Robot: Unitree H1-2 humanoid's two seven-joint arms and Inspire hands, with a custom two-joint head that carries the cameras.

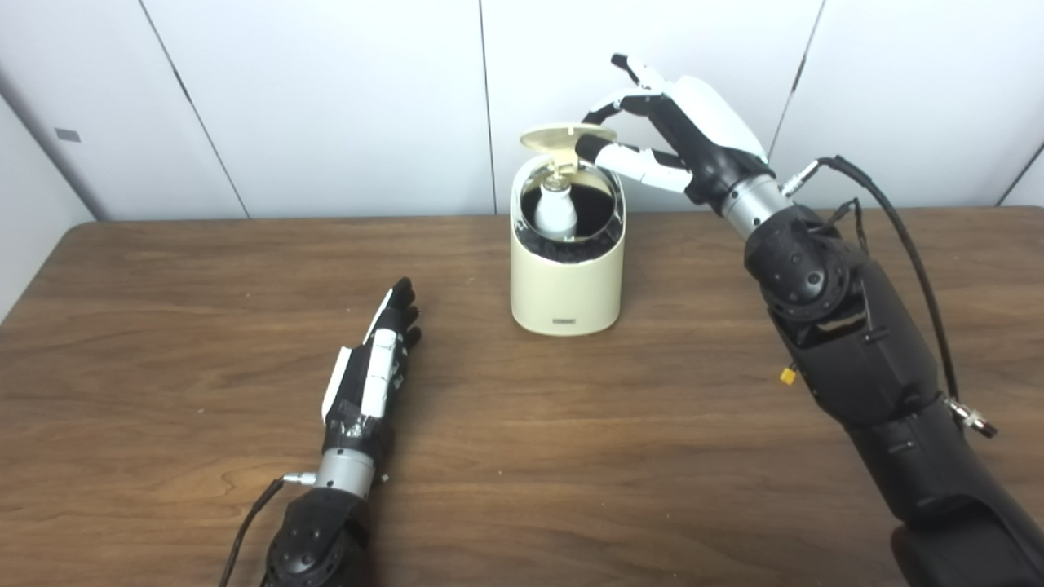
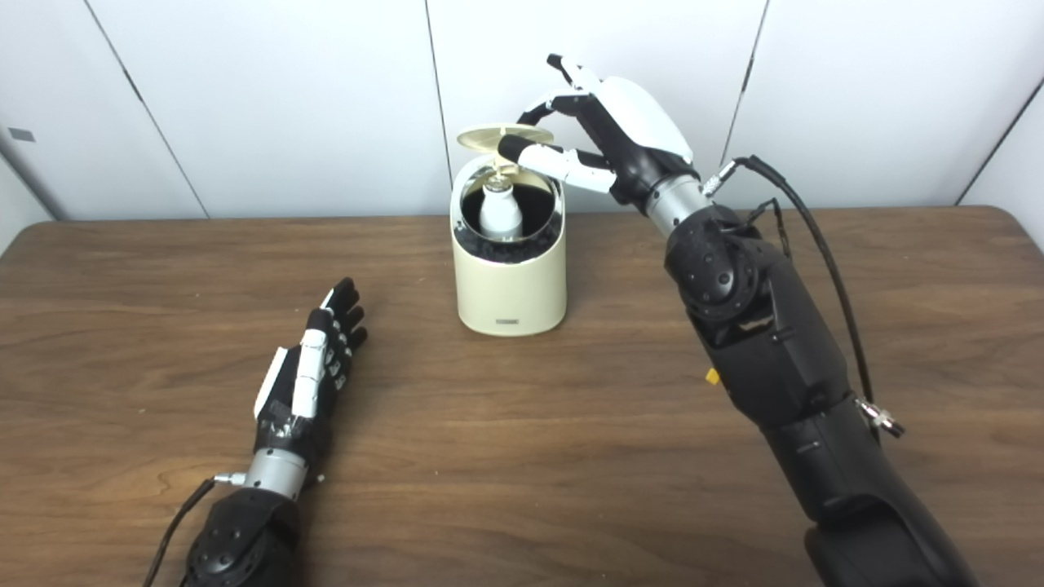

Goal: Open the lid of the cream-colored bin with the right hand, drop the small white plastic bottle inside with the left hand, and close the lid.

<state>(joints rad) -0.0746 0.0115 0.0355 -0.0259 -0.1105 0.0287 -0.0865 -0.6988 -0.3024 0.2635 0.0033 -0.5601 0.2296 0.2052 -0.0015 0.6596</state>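
Bin (image 1: 566,281) label unreadable | right hand (image 1: 681,122) open, fingertip at lid (image 1: 568,135) | left hand (image 1: 371,367) flat, empty

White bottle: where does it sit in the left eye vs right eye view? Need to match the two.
Left eye view: white bottle stands inside the open bin, just right of picture centre, upper half.
Right eye view: same bottle inside the bin, just left of centre, upper half.
Shared landmark: the raised lid directly above it, with the right hand at it.
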